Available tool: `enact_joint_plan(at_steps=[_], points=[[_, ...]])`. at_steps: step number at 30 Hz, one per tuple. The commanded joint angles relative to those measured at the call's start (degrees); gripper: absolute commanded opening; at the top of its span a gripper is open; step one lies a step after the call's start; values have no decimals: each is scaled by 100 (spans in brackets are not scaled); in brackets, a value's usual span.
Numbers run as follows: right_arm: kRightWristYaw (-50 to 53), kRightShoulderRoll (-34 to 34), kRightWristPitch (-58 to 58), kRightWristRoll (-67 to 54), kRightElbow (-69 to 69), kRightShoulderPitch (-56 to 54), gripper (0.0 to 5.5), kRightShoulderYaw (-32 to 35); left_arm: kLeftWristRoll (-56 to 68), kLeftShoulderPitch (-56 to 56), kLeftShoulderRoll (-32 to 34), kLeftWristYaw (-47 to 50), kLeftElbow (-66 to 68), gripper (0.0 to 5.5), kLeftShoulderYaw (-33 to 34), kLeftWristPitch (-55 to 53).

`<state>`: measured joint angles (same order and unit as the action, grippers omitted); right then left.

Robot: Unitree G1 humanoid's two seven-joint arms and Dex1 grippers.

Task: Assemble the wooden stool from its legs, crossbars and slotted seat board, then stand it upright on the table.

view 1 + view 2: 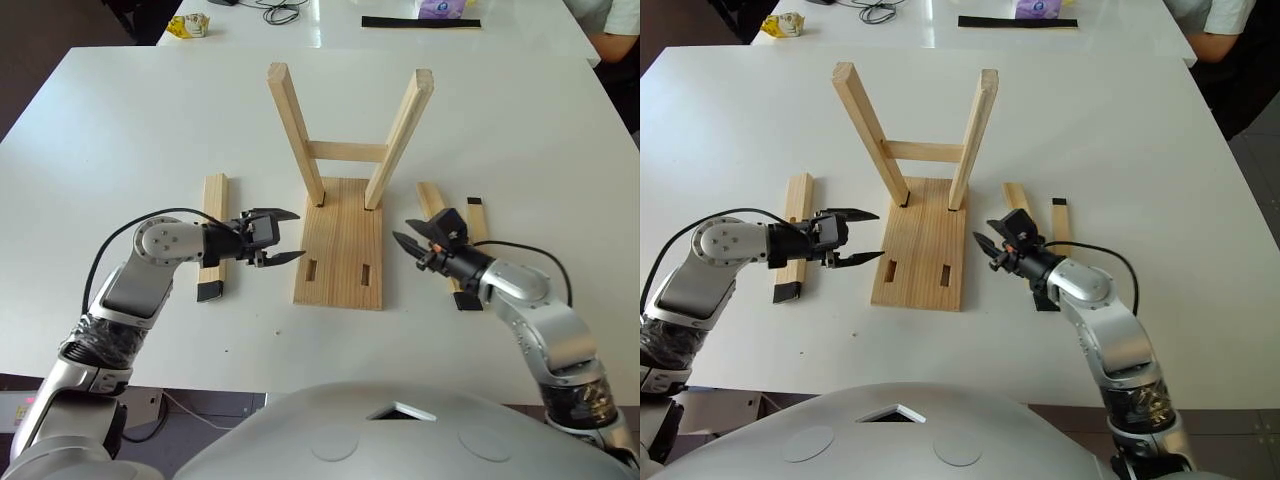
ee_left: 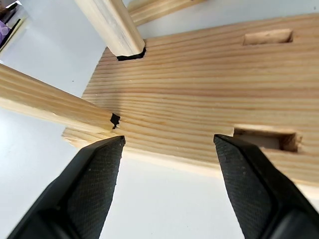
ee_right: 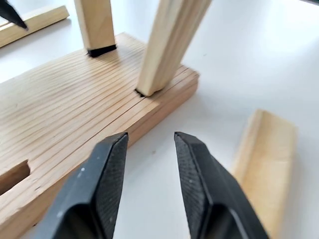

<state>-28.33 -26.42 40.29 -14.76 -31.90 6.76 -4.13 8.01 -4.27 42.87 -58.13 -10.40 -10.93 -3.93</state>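
Two legs [image 1: 296, 135], joined by one crossbar [image 1: 346, 151], stand in the far slots of the seat board [image 1: 338, 225], which lies flat mid-desk [image 1: 120, 130]. I judge the stool half built: two near slots [image 1: 311, 269] are empty, and loose pieces [image 1: 214, 200] lie on either side. The left pincer [image 1: 299, 234] gapes wide and the right pincer [image 1: 402, 230] narrower, both empty, flanking the board. The wrist views add the leg feet [image 2: 124, 47] seated in their slots, too fine for the head views.

Both eye views look forward and down from the head, taking in the whole board [image 1: 338, 240] and two legs [image 1: 296, 130] standing in it. The left wrist view looks low and very close at the board from its left, the right wrist view from its right. All four share the legs' bases.
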Motion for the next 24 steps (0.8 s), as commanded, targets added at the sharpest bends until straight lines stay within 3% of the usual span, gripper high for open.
enact_joint_plan(at_steps=[1,4,9,13,18,24], points=[[20,-576,1016,-441,-402,-737,172,1107,305,395,-106,407,-622,331,338,-663],[297,-1185,2085,-245,-337,-1158,172,1466,802,603,-364,1104,-1317,331,962,-1592],[581,-1634,2482,172,-185,-996,172,1007,1316,585,-1014,2568,-2179,331,1755,-3082],[863,-1256,2778,231,-54,-917,172,840,1375,553,-1730,3719,-2555,331,2043,-3791],[1049,-926,3455,150,-127,-1068,172,1128,1316,739,-2074,4275,-2875,331,2041,-4097],[1104,-591,4581,-23,-746,-1199,247,1481,1213,977,-2175,4527,-3115,331,1913,-4175]])
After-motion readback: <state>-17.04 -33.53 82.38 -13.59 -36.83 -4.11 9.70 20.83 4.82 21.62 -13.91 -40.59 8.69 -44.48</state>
